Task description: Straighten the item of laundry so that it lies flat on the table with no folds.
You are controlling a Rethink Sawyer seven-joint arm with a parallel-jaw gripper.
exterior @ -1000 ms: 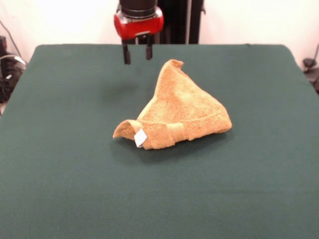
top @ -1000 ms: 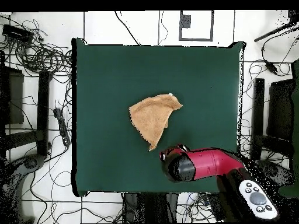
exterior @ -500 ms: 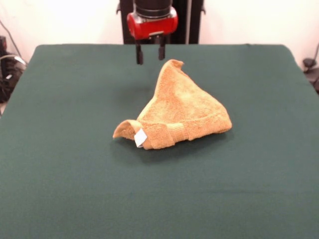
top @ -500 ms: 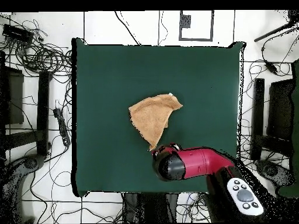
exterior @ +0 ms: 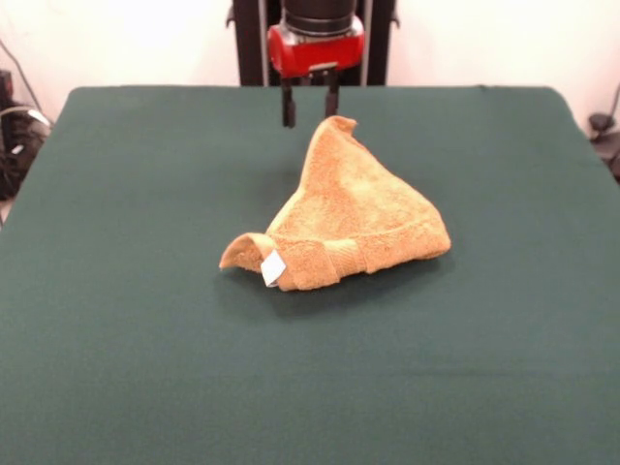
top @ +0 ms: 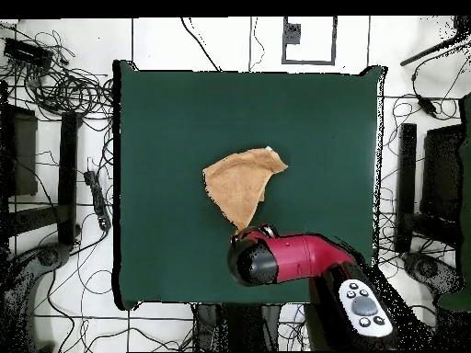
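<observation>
Claw point(exterior: 310, 105) fingers stand parted with a clear gap between the two dark tips, nothing held between them. That state shows only in the front view; from overhead the red and black arm point(top: 294, 259) covers the claw entirely, so its fingers cannot be seen there.

Starting nearest the front camera, a broad stretch of bare dark green table point(exterior: 145, 387) comes first. Next lies the towel point(exterior: 349, 218), an orange-tan terry piece bunched into a rough triangle around the table's middle. Its near edge is rolled over, with a woven band running along it and a small white tag point(exterior: 273, 267) at the near left corner, beside a curled flap. The tag can be made out as a small white speck from overhead, where the towel point(top: 242, 187) reads as a flat wedge with its narrow point toward the arm. The front view in turn shows the cloth rising in a peaked fold, which the overhead view flattens out.

Farther back, the towel tapers to a curled tip at its far end. The claw hangs over the table just behind and slightly left of that tip, its finger on the right in the front view close beside the tip's curl; whether they touch cannot be told. Overhead, the arm's rounded head sits right at the wedge's point.
</observation>
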